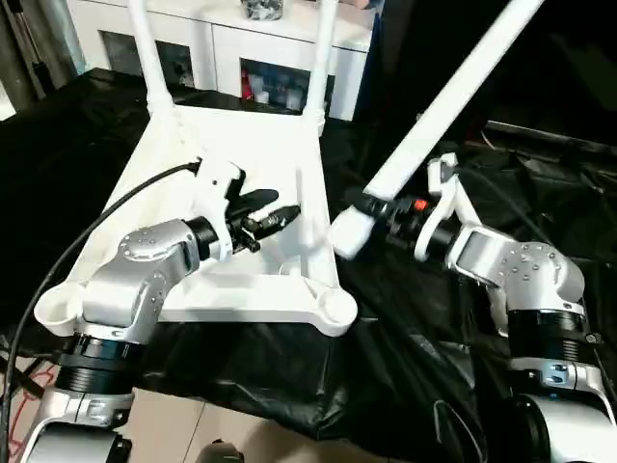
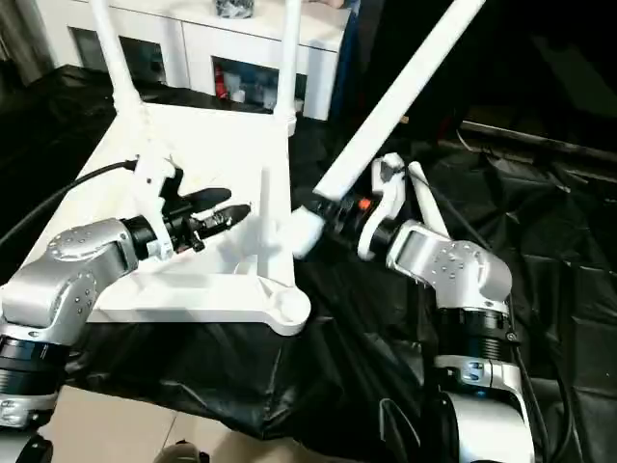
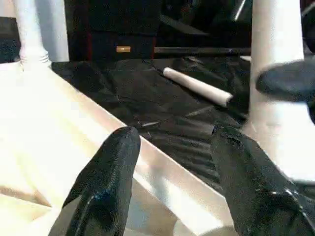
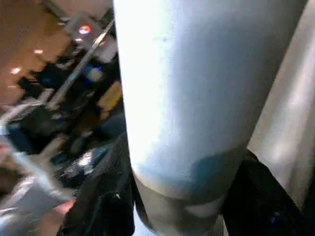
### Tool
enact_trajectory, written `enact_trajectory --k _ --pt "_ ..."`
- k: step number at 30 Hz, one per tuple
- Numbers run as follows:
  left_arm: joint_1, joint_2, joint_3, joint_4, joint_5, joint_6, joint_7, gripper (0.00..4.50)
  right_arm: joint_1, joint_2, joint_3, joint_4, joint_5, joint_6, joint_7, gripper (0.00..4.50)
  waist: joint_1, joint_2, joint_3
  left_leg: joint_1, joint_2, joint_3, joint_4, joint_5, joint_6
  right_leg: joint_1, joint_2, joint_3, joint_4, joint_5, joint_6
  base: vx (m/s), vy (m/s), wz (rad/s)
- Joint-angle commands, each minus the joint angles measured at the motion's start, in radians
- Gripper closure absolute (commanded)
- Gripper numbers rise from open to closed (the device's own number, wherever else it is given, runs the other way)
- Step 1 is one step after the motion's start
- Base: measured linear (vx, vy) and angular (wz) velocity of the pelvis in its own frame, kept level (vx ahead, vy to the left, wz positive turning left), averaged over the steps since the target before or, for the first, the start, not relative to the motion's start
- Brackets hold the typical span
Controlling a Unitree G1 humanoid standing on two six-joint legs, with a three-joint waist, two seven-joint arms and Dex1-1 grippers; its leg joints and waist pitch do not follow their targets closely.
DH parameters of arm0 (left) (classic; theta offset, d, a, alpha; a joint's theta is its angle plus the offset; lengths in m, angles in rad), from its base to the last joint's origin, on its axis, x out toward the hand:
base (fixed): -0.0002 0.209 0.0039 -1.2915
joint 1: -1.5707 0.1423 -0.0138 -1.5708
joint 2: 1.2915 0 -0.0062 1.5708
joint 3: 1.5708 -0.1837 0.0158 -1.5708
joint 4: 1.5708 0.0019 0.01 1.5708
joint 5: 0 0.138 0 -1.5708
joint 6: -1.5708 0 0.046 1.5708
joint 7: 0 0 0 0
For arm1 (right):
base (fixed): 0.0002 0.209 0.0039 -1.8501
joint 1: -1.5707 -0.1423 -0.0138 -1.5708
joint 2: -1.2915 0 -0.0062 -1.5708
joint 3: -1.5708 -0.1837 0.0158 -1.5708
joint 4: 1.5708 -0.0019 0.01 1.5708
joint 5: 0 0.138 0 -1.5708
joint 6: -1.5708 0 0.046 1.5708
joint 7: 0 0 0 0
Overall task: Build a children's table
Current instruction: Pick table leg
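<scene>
White table leg point(image 1: 453, 101), its top cut off, is clamped by the right gripper point(image 1: 386, 214). The left gripper point(image 1: 275, 214) hovers with fingers apart over the tabletop point(image 1: 236, 145), holding nothing.

White leg point(image 4: 192, 93) between black jaws

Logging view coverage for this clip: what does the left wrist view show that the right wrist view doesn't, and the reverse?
Left wrist alone: the left gripper, open over the tabletop rim; a fitted leg in its far corner socket; a spare leg lying on the black sheet.
Right wrist alone: the right gripper shut around its leg, seen close up, with a blurred room behind.
Both: the held leg.
</scene>
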Motion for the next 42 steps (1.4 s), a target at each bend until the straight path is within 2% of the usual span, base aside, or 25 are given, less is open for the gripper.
enact_trajectory --k 1,2,4,5,8,9,15,16,18,20,21,22,24,25,26,27,29,30,32,33,34,35,36,37,42 --pt "-0.014 -0.012 0.007 -0.022 -0.021 0.018 0.0 1.79 -0.036 -0.009 -0.038 -0.009 0.045 0.061 -0.007 2.61 0.0 0.013 -0.079 0.014 0.01 0.001 -0.066 -0.172 -0.064 0.053 -0.081 0.057 -0.077 -0.222 -0.1 0.0 0.0 0.0" --pt "-0.011 -0.016 0.009 -0.027 -0.023 0.024 0.0 1.79 -0.051 -0.008 -0.063 0.004 0.073 0.094 -0.014 2.61 0.0 0.013 -0.077 0.014 0.011 0.001 -0.067 -0.173 -0.066 0.052 -0.081 0.057 -0.078 -0.224 -0.099 0.0 0.0 0.0" --pt "-0.009 -0.014 0.007 -0.026 -0.019 0.023 -0.002 1.79 -0.058 -0.009 -0.073 0.011 0.086 0.108 -0.019 2.61 0.001 0.012 -0.077 0.014 0.011 0.001 -0.067 -0.174 -0.067 0.052 -0.082 0.057 -0.08 -0.235 -0.09 0.0 0.0 0.0" --pt "-0.006 -0.013 0.006 -0.026 -0.018 0.024 -0.002 1.79 -0.07 -0.011 -0.089 0.019 0.11 0.135 -0.026 2.61 0.001 0.007 -0.077 0.014 0.011 0.001 -0.068 -0.172 -0.067 0.052 -0.082 0.057 -0.081 -0.242 -0.082 0.0 0.0 0.0" --pt "-0.001 -0.015 0.011 -0.032 -0.024 0.033 0.0 1.79 -0.092 -0.017 -0.117 0.032 0.15 0.188 -0.035 2.61 0.002 0.01 -0.077 0.014 0.011 0.0 -0.068 -0.168 -0.072 0.051 -0.082 0.056 -0.082 -0.256 -0.069 0.0 0.0 0.0" --pt "-0.001 -0.017 0.013 -0.034 -0.027 0.037 0.001 1.79 -0.096 -0.021 -0.12 0.035 0.153 0.198 -0.033 2.61 0.001 0.006 -0.078 0.013 0.011 0.001 -0.068 -0.164 -0.073 0.052 -0.083 0.056 -0.081 -0.259 -0.067 0.0 0.0 0.0" --pt "0.003 -0.02 0.017 -0.04 -0.034 0.047 0.006 1.79 -0.108 -0.027 -0.13 0.046 0.146 0.232 -0.041 2.61 0.003 0.003 -0.077 0.011 0.01 0.002 -0.068 -0.153 -0.076 0.051 -0.083 0.056 -0.083 -0.269 -0.053 0.0 0.0 0.0" --pt "0.004 -0.021 0.018 -0.039 -0.034 0.047 0.006 1.79 -0.109 -0.023 -0.133 0.041 0.151 0.238 -0.05 2.61 0.002 0.0 -0.077 0.011 0.01 0.002 -0.068 -0.155 -0.076 0.051 -0.083 0.056 -0.085 -0.277 -0.048 0.0 0.0 0.0" --pt "0.004 -0.022 0.019 -0.038 -0.033 0.048 0.007 1.79 -0.111 -0.021 -0.135 0.037 0.157 0.244 -0.06 2.61 0.003 0.003 -0.077 0.012 0.01 0.002 -0.068 -0.157 -0.077 0.049 -0.084 0.056 -0.085 -0.289 -0.045 0.0 0.0 0.0" --pt "0.003 -0.025 0.023 -0.037 -0.031 0.049 0.01 1.79 -0.114 -0.023 -0.132 0.037 0.157 0.248 -0.066 2.61 0.003 0.001 -0.077 0.011 0.011 0.002 -0.069 -0.15 -0.078 0.05 -0.084 0.055 -0.084 -0.284 -0.043 0.0 0.0 0.0" --pt "-0.004 -0.036 0.043 -0.032 -0.041 0.051 0.026 1.79 -0.109 -0.028 -0.112 0.026 0.142 0.235 -0.062 2.61 0.002 0.0 -0.076 0.011 0.01 0.002 -0.068 -0.154 -0.078 0.05 -0.084 0.056 -0.086 -0.287 -0.04 0.0 0.0 0.0" --pt "-0.004 -0.036 0.043 -0.032 -0.041 0.051 0.026 1.61 -0.109 -0.028 -0.112 0.026 0.142 0.235 -0.062 2.61 0.002 0.001 -0.077 0.01 0.011 0.002 -0.068 -0.154 -0.079 0.05 -0.084 0.055 -0.085 -0.285 -0.042 0.0 0.0 0.0" --pt "-0.056 -0.094 0.158 -0.01 -0.151 0.101 0.092 1.44 -0.082 -0.04 -0.018 -0.036 0.071 0.167 -0.048 2.61 0.002 -0.001 -0.078 0.009 0.011 0.004 -0.065 -0.148 -0.084 0.052 -0.085 0.055 -0.084 -0.276 -0.051 0.0 0.0 0.0" --pt "-0.067 -0.103 0.177 -0.008 -0.173 0.11 0.101 1.44 -0.075 -0.044 0.003 -0.048 0.053 0.15 -0.044 2.61 0.004 -0.002 -0.078 0.007 0.01 0.003 -0.064 -0.142 -0.083 0.053 -0.086 0.055 -0.083 -0.268 -0.054 0.0 0.0 0.0" --pt "-0.087 -0.12 0.209 -0.007 -0.221 0.127 0.108 1.41 -0.055 -0.058 0.069 -0.079 0.001 0.094 -0.027 2.61 0.004 -0.002 -0.077 0.008 0.009 0.003 -0.064 -0.143 -0.083 0.052 -0.085 0.055 -0.083 -0.268 -0.054 0.0 0.0 0.0" --pt "-0.106 -0.131 0.226 -0.007 -0.254 0.133 0.103 1.41 -0.037 -0.071 0.131 -0.105 -0.044 0.042 -0.005 2.61 0.006 -0.006 -0.077 0.007 0.009 0.004 -0.063 -0.143 -0.083 0.053 -0.085 0.054 -0.084 -0.27 -0.049 0.0 0.0 0.0" --pt "-0.122 -0.14 0.231 -0.006 -0.276 0.139 0.097 1.06 -0.025 -0.09 0.195 -0.125 -0.083 0.005 0.016 2.61 0.008 -0.004 -0.076 0.006 0.009 0.002 -0.066 -0.153 -0.084 0.053 -0.086 0.054 -0.087 -0.285 -0.041 0.0 0.0 0.0" --pt "-0.146 -0.163 0.217 -0.007 -0.297 0.154 0.082 1.02 -0.016 -0.107 0.282 -0.143 -0.136 -0.046 0.041 2.61 0.007 -0.007 -0.076 0.008 0.009 0.002 -0.067 -0.156 -0.081 0.052 -0.083 0.054 -0.088 -0.284 -0.032 0.0 0.0 0.0" --pt "-0.156 -0.178 0.18 -0.006 -0.284 0.161 0.063 0.95 -0.014 -0.115 0.339 -0.157 -0.169 -0.084 0.062 2.61 0.007 -0.005 -0.076 0.007 0.009 0.002 -0.066 -0.154 -0.08 0.053 -0.084 0.055 -0.087 -0.278 -0.03 0.0 0.0 0.0" --pt "-0.157 -0.18 0.167 -0.006 -0.275 0.162 0.057 0.67 -0.014 -0.116 0.352 -0.162 -0.174 -0.091 0.068 2.61 0.006 -0.007 -0.077 0.007 0.009 0.002 -0.065 -0.154 -0.076 0.052 -0.082 0.055 -0.087 -0.273 -0.028 0.0 0.0 0.0" --pt "-0.157 -0.183 0.156 -0.006 -0.267 0.164 0.053 0.6 -0.014 -0.117 0.363 -0.166 -0.18 -0.098 0.072 2.61 0.007 -0.007 -0.077 0.007 0.01 0.002 -0.065 -0.15 -0.072 0.052 -0.082 0.056 -0.086 -0.261 -0.03 0.0 0.0 0.0" --pt "-0.161 -0.201 0.118 0.002 -0.234 0.163 0.056 0.6 -0.015 -0.119 0.401 -0.175 -0.202 -0.131 0.091 2.61 0.01 -0.001 -0.078 0.007 0.011 0.001 -0.064 -0.148 -0.072 0.053 -0.083 0.056 -0.084 -0.251 -0.03 0.0 0.0 0.0" --pt "-0.163 -0.209 0.104 0.007 -0.223 0.161 0.061 0.58 -0.014 -0.118 0.412 -0.177 -0.209 -0.146 0.1 2.61 0.007 -0.004 -0.077 0.005 0.012 0.0 -0.066 -0.146 -0.071 0.054 -0.081 0.056 -0.084 -0.233 -0.028 0.0 0.0 0.0" --pt "-0.166 -0.216 0.089 0.017 -0.208 0.153 0.066 0.35 -0.015 -0.119 0.424 -0.179 -0.216 -0.159 0.108 2.61 0.008 -0.005 -0.078 0.004 0.011 0.0 -0.065 -0.148 -0.069 0.056 -0.082 0.056 -0.083 -0.227 -0.029 0.0 0.0 0.0" --pt "-0.185 -0.243 0.051 0.071 -0.174 0.107 0.088 0.03 -0.016 -0.129 0.477 -0.174 -0.256 -0.237 0.164 2.61 0.006 -0.005 -0.077 0.005 0.01 0.0 -0.065 -0.151 -0.065 0.057 -0.081 0.057 -0.085 -0.226 -0.032 0.0 0.0 0.0"
